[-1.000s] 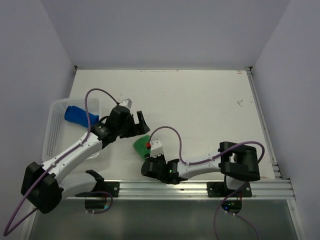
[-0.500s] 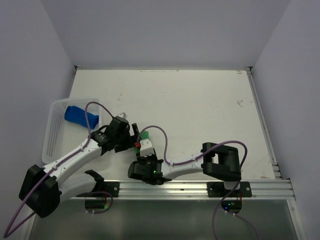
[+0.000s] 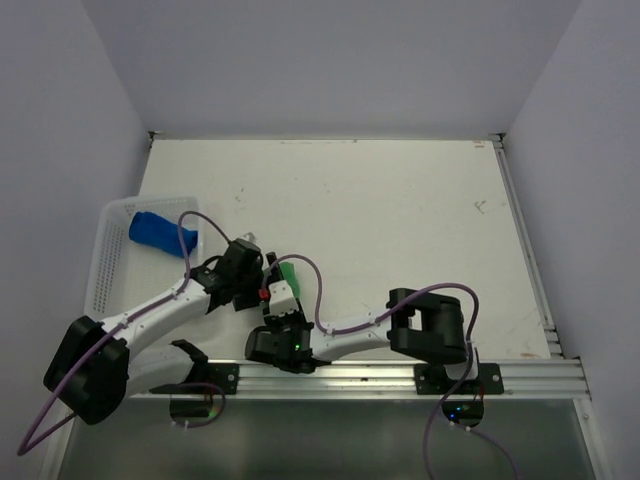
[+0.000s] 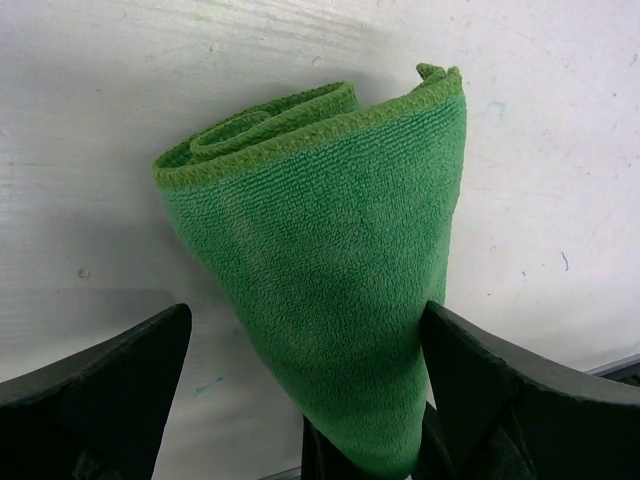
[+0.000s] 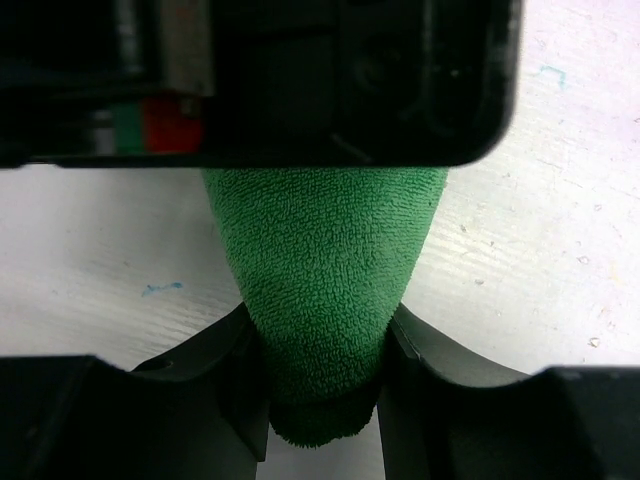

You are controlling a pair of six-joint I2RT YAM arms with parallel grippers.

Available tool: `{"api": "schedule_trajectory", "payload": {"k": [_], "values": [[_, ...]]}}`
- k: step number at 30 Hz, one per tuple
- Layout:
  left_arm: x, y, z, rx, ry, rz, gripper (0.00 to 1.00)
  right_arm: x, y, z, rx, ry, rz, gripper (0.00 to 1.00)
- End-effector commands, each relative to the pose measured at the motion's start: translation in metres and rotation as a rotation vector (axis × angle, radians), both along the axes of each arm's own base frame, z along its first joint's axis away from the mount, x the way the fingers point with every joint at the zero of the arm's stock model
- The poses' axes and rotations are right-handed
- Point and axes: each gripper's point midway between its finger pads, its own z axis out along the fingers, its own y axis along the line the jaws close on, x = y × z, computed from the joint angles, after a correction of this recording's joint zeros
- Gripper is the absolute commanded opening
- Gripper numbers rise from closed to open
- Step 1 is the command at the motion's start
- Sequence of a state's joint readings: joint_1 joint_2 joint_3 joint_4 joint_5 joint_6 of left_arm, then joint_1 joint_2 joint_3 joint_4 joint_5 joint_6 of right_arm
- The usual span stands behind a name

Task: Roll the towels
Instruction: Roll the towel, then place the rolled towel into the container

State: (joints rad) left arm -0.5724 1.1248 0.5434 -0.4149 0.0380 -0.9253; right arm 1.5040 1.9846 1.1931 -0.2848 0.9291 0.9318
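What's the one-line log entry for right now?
green towel: rolled | right gripper: shut on green towel | left gripper: open, straddling it | blue towel: rolled, in basket

Green towel (image 4: 330,290): rolled into a cone, lying on white table (image 3: 400,200). Blue towel (image 3: 152,231): rolled, lying in white basket (image 3: 105,270).

White mesh basket (image 3: 110,270) sits at the table's (image 3: 400,220) left edge.

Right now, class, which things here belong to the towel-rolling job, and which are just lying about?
Job:
bright green cloth towel, gripped by the right tool
royal blue cloth towel

Lying about:
white plastic mesh basket, holding the blue towel
white tabletop
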Motion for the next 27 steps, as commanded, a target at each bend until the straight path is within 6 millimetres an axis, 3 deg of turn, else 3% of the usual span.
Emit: {"api": "schedule_trajectory", "payload": {"k": [1,15,20,23,25,27], "values": [[0.007,-0.008,-0.003,-0.030,-0.014,0.009,0.99,-0.001,0.016,0.014,0.035,-0.071,-0.004,0.06],[0.005,-0.001,-0.031,0.041,0.053,0.016,0.89,-0.007,0.030,0.018,-0.029,-0.165,0.043,0.04],[-0.003,0.006,-0.045,0.086,0.100,0.003,0.81,-0.010,0.035,0.016,-0.036,-0.180,0.058,0.04],[-0.010,0.008,-0.051,0.094,0.121,-0.014,0.68,-0.009,0.033,0.018,-0.034,-0.187,0.053,0.09],[-0.016,0.013,-0.056,0.116,0.129,-0.025,0.55,-0.009,0.032,0.019,-0.028,-0.186,0.048,0.16],[-0.021,0.016,-0.059,0.125,0.139,-0.043,0.41,-0.009,0.028,0.023,-0.019,-0.189,0.043,0.31]]}}
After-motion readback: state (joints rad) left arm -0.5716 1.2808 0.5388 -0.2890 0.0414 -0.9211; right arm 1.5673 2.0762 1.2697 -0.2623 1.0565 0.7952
